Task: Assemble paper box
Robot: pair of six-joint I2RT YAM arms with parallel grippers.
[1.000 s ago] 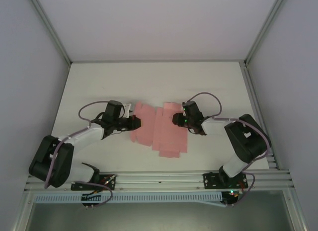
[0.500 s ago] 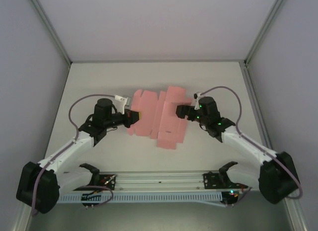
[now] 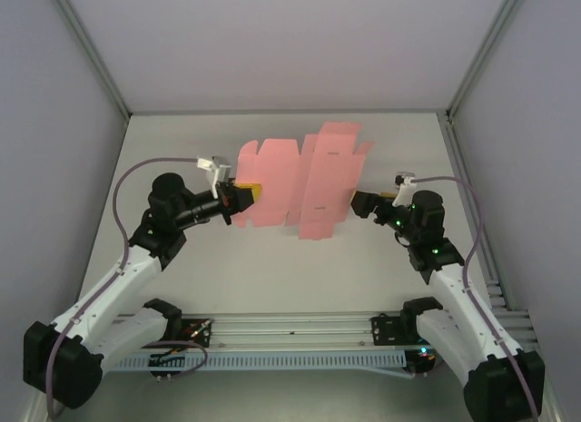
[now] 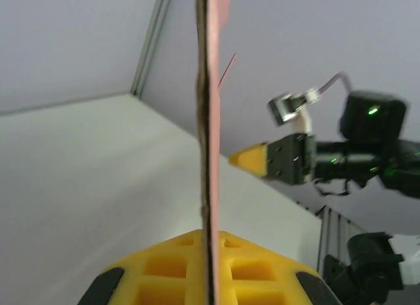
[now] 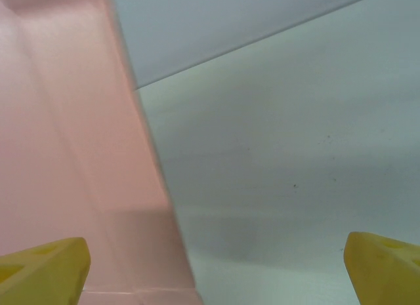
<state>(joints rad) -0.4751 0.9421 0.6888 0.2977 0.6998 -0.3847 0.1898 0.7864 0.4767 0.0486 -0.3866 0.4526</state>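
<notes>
Paper box (image 3: 300, 181) as a flat pale pink die-cut sheet with flaps and tabs, held up above my desk (image 3: 272, 277), left edge pinched in my left tool (image 3: 243, 197), my right tool (image 3: 360, 204) spread wide just beside its right edge, empty

paper box (image 3: 300, 181) was plain pale pink | left gripper (image 3: 247, 197) had yellow fingers (image 4: 164, 272) on black | right gripper (image 3: 356, 205) was black with yellow fingers (image 5: 46, 265), green lights behind | left arm (image 3: 127, 277) was white and black | table (image 3: 182, 159) was white
</notes>
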